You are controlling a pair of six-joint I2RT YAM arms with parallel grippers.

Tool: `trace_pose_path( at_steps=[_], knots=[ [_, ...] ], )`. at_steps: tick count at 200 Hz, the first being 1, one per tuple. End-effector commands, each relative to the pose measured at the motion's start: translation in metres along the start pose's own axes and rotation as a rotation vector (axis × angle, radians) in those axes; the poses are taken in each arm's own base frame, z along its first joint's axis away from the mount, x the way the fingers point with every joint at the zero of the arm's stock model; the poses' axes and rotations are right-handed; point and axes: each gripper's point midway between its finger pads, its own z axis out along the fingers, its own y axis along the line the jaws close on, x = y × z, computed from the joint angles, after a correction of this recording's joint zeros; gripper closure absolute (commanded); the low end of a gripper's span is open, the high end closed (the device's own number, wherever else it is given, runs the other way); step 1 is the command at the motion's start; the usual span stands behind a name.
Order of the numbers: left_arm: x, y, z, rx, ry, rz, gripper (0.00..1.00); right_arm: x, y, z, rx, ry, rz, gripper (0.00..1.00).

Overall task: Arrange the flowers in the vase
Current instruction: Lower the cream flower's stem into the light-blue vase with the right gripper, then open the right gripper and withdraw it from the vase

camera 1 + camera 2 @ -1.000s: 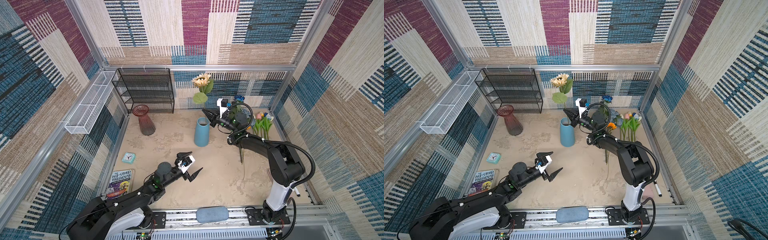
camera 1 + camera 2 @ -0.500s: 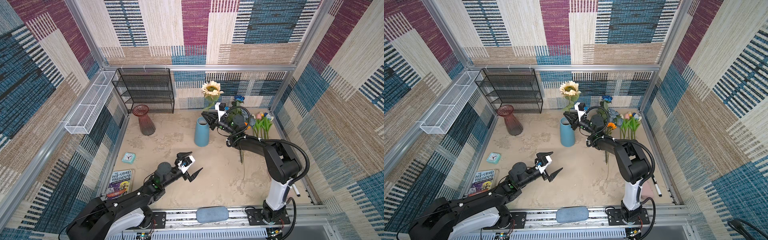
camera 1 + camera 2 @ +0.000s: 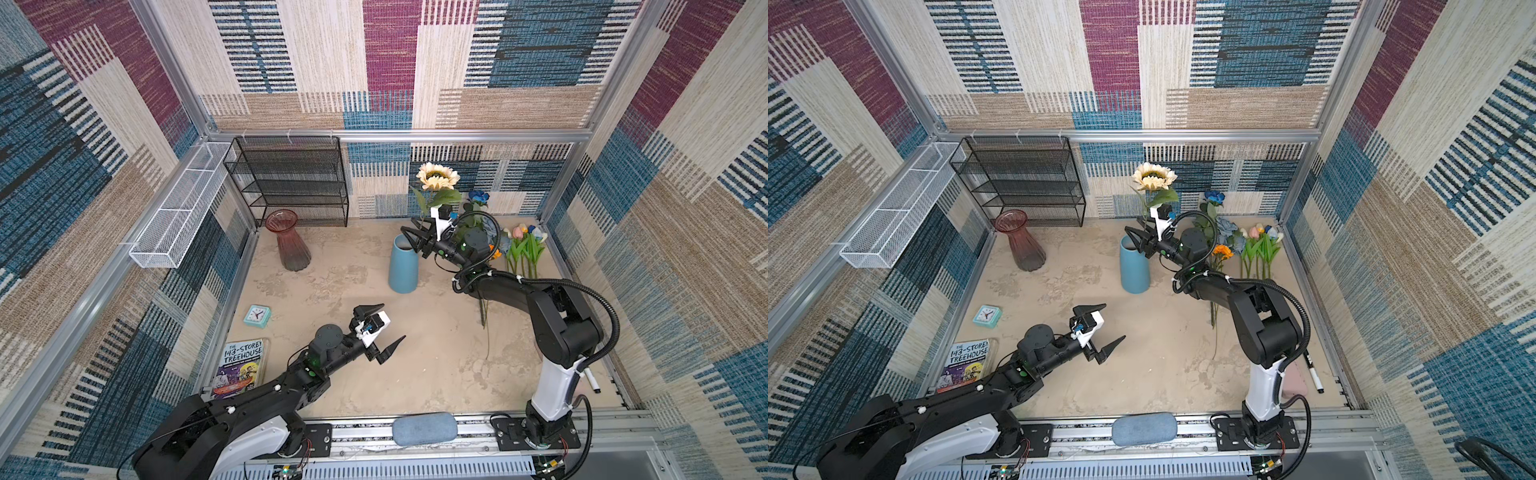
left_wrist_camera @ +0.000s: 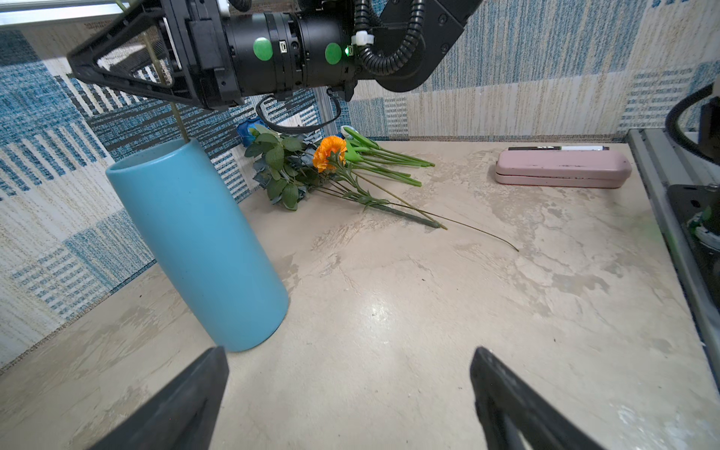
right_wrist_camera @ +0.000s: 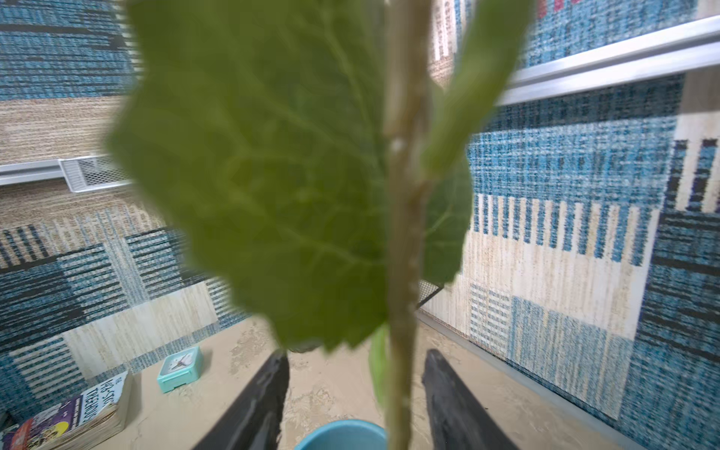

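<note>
A cream sunflower (image 3: pixel 437 176) (image 3: pixel 1153 176) stands with its stem (image 5: pixel 401 272) in the blue vase (image 3: pixel 403 270) (image 3: pixel 1134 270) (image 4: pixel 198 241). My right gripper (image 3: pixel 415 243) (image 3: pixel 1138 241) (image 5: pixel 356 362) hovers just over the vase mouth, open, its jaws on either side of the stem with gaps showing. The other flowers lie on the table at the back right: an orange bloom (image 3: pixel 1222 251) (image 4: pixel 330 152), a deep-blue rose (image 3: pixel 478 197), dusty-blue roses (image 3: pixel 1227 228) and short tulips (image 3: pixel 525 241). My left gripper (image 3: pixel 390 323) (image 3: pixel 1113 322) (image 4: pixel 348 354) hangs wide open and empty over mid-table.
A red glass vase (image 3: pixel 291 245) and a black mesh shelf (image 3: pixel 291 183) stand at the back left, beside a white wire basket (image 3: pixel 178 216). A teal clock (image 3: pixel 257 316) and a book (image 3: pixel 241 365) lie left. A pink case (image 4: pixel 561 169) and a marker (image 4: pixel 557 148) lie right.
The right gripper went from shut on the sunflower stem to open. The sunflower head swung right and now leans to the right in the vase. The left arm stayed still.
</note>
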Motion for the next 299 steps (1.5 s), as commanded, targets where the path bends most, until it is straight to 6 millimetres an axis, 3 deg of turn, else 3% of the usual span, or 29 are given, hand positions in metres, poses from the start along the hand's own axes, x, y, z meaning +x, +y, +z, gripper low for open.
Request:
trace_pose_path(
  at_steps=[1, 28, 65, 98, 127, 151, 177, 209, 245, 299],
  knots=[
    [-0.003, 0.002, 0.000, -0.008, -0.011, 0.017, 0.00, -0.007, -0.006, -0.004, 0.056, -0.014, -0.012, 0.30],
    [-0.005, 0.000, 0.000, 0.000, -0.014, 0.014, 0.00, -0.007, -0.010, -0.011, 0.102, -0.014, -0.012, 0.23],
    [-0.004, 0.001, -0.001, -0.007, -0.017, 0.018, 0.00, -0.023, -0.004, -0.024, 0.132, -0.025, -0.053, 0.12],
    [-0.004, 0.004, -0.001, -0.028, -0.019, 0.025, 0.00, -0.037, 0.003, -0.040, 0.160, -0.009, -0.089, 0.10],
    [-0.006, 0.003, -0.003, -0.022, -0.019, 0.017, 0.01, -0.049, 0.006, -0.070, 0.244, -0.036, -0.095, 0.12],
    [-0.004, 0.004, -0.001, -0.024, -0.019, 0.023, 0.01, -0.055, -0.027, -0.091, 0.422, 0.016, -0.062, 0.19],
    [-0.004, 0.003, 0.000, -0.019, -0.012, 0.017, 0.01, -0.051, -0.080, -0.117, 0.580, 0.114, 0.047, 0.40],
    [-0.005, 0.002, -0.001, -0.011, -0.014, 0.016, 0.01, -0.002, -0.145, -0.168, 0.798, 0.284, 0.238, 0.56],
    [-0.003, 0.003, 0.000, -0.018, -0.012, 0.023, 0.01, 0.042, -0.180, -0.217, 0.943, 0.394, 0.353, 0.66],
    [-0.004, 0.003, 0.000, -0.015, -0.007, 0.022, 0.01, 0.075, -0.218, -0.270, 1.071, 0.474, 0.427, 0.68]
  ],
)
